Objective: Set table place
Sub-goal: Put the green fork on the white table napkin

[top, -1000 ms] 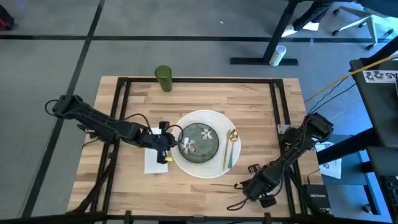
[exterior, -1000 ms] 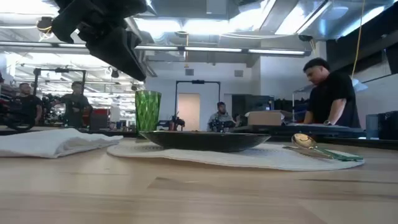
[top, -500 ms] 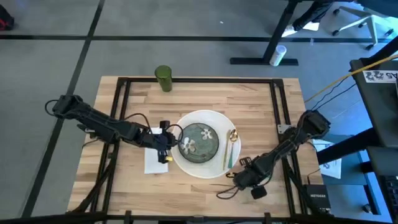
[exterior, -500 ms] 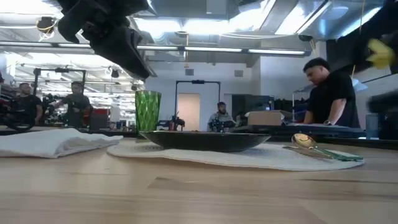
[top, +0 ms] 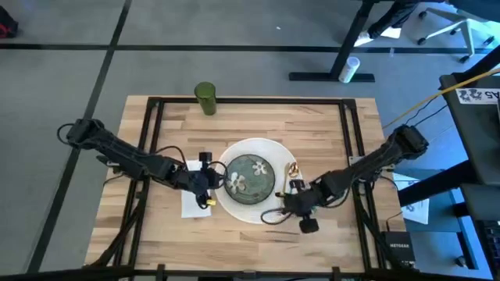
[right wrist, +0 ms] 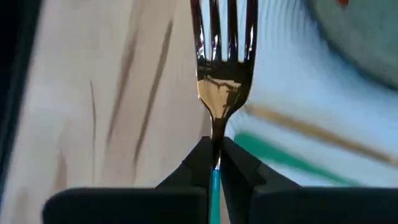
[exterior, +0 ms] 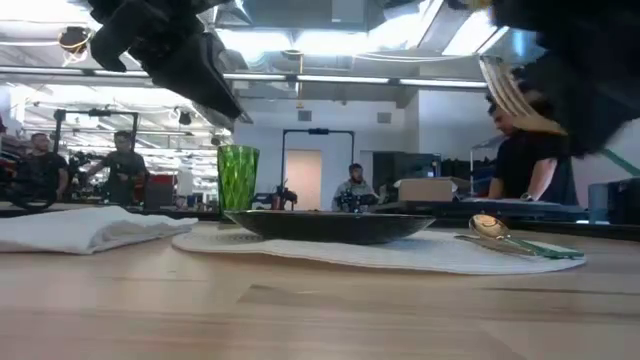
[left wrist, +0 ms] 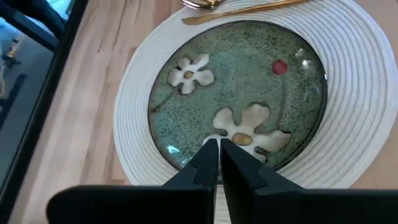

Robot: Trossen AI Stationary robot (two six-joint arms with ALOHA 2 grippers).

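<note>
A: Where did the table stand in all this?

B: It filled the middle of the high view, with the mat near its centre and the plate on the mat. The cup stood at about eleven o'clock from the plate, up by the far rail.

A: And the right gripper?

B: At roughly four o'clock from the plate, above the mat's edge. Its fingers were clamped on the teal handle of a fork, tines pointing ahead. It gripped high on the handle, near the neck, I'd judge, so the tines stayed free to be laid flat.

A: Was there cutlery down already?

B: A gold spoon lay on the mat at three o'clock from the plate, with a green strip beside it. Whether that strip was another handle, I couldn't tell.

A: The left gripper?

B: At nine o'clock from the plate, over its rim, fingers pressed together on nothing. It looked like it was waiting, kept low and clear of the right arm's side.

A: And the napkin?

B: Folded white, on the wood at nine o'clock from the mat, partly under the left arm. That's likely where the fork belongs, though the fork hung on the spoon's side.
</note>
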